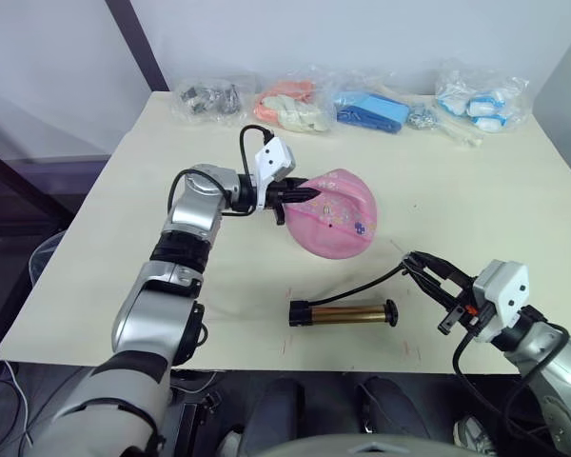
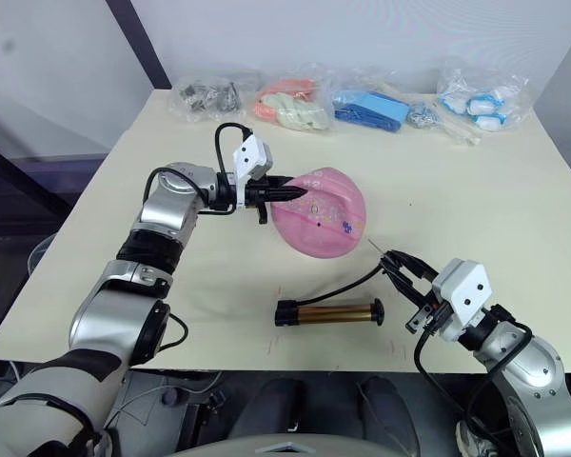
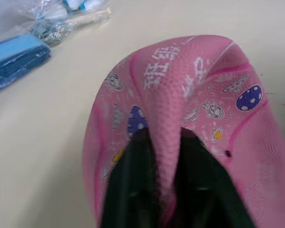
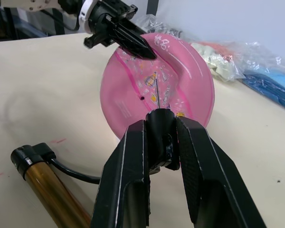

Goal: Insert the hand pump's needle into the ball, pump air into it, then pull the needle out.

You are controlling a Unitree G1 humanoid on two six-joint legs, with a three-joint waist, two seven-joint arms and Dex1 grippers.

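Pink ball point(image 1: 335, 221) pinched by my left gripper point(image 1: 302, 194); my right gripper point(image 2: 396, 263) clamps the needle point(image 4: 157, 93) near it, uninserted; pumping remains.

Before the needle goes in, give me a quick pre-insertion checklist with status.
1. Ball held steady: ok. The left hand is shut on a pinched fold of the soft ball.
2. Needle gripped: ok. The right hand is shut on its black fitting, pin pointing at the ball.
3. Valve hole visible and facing the needle: ok, a small dark dot on the pink skin.
4. Needle tip lined up with the hole: not ok, it sits off to one side.
5. Needle clear of the ball: ok, not inserted yet.
6. Hand pump lying flat on the table, hose slack: ok.
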